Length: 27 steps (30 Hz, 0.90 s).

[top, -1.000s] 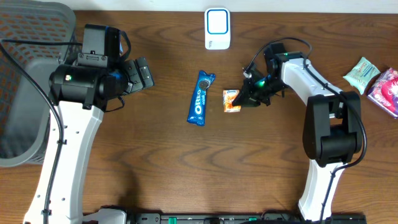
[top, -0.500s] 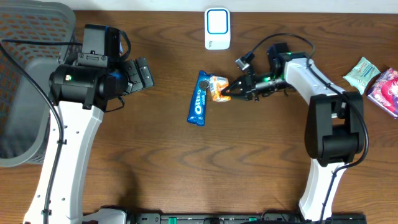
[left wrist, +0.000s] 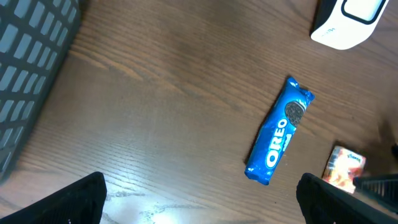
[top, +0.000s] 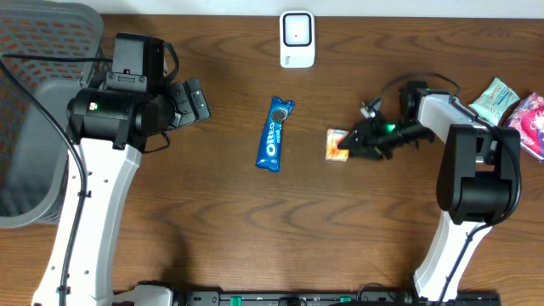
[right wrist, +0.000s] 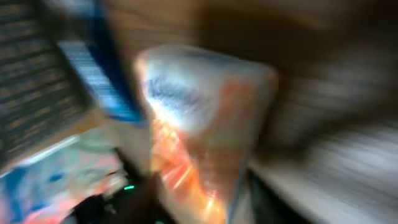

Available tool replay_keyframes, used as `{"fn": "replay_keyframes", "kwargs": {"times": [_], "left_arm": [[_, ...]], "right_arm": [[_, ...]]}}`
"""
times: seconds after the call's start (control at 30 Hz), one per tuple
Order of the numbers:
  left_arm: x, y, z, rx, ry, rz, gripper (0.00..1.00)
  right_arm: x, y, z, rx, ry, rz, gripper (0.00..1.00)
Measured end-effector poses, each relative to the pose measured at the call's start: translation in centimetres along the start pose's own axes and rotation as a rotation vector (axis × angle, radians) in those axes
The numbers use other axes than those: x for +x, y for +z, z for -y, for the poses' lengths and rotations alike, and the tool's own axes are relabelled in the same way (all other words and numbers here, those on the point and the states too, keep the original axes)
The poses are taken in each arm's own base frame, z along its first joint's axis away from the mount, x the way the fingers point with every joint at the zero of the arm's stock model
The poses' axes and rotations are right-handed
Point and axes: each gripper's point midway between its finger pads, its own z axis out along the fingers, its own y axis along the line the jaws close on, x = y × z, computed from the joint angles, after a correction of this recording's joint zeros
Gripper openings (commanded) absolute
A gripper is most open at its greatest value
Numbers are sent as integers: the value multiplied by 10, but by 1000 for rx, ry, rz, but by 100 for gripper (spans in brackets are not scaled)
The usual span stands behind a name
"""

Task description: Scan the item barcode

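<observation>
A small orange-and-white snack packet (top: 337, 144) lies on the wooden table right of centre. My right gripper (top: 351, 144) is at its right edge, low over the table. The right wrist view is badly blurred. There the packet (right wrist: 199, 112) fills the middle of the frame, and the dark fingers (right wrist: 140, 202) stand apart on either side of its near end. The white barcode scanner (top: 297, 38) stands at the back centre, well away from the packet. A blue Oreo pack (top: 274, 133) lies left of the packet. My left gripper (top: 191, 100) hangs wide open and empty at the left.
A grey mesh basket (top: 34, 110) fills the far left. A green packet (top: 493, 96) and a pink packet (top: 529, 123) lie at the right edge. The left wrist view shows the Oreo pack (left wrist: 278, 134), the orange packet (left wrist: 344, 167) and the scanner (left wrist: 348, 22).
My right gripper carried the packet from beside the Oreo pack back to the right and down to the table, and its fingers have parted. The left arm has not moved.
</observation>
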Motion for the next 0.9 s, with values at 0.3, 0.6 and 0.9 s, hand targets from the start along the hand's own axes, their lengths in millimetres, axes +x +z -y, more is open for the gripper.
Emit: {"fn": "replay_keyframes", "kwargs": {"times": [0.3, 0.6, 0.9], "left_arm": [[0, 0, 0, 0, 0, 0, 98], [0, 0, 0, 0, 0, 0, 98], [0, 0, 0, 0, 0, 0, 98]], "right_arm": [[-4, -41, 29, 313, 92, -9, 54], [-18, -42, -32, 498, -122, 77, 33], [-8, -8, -47, 776, -157, 119, 33]]}}
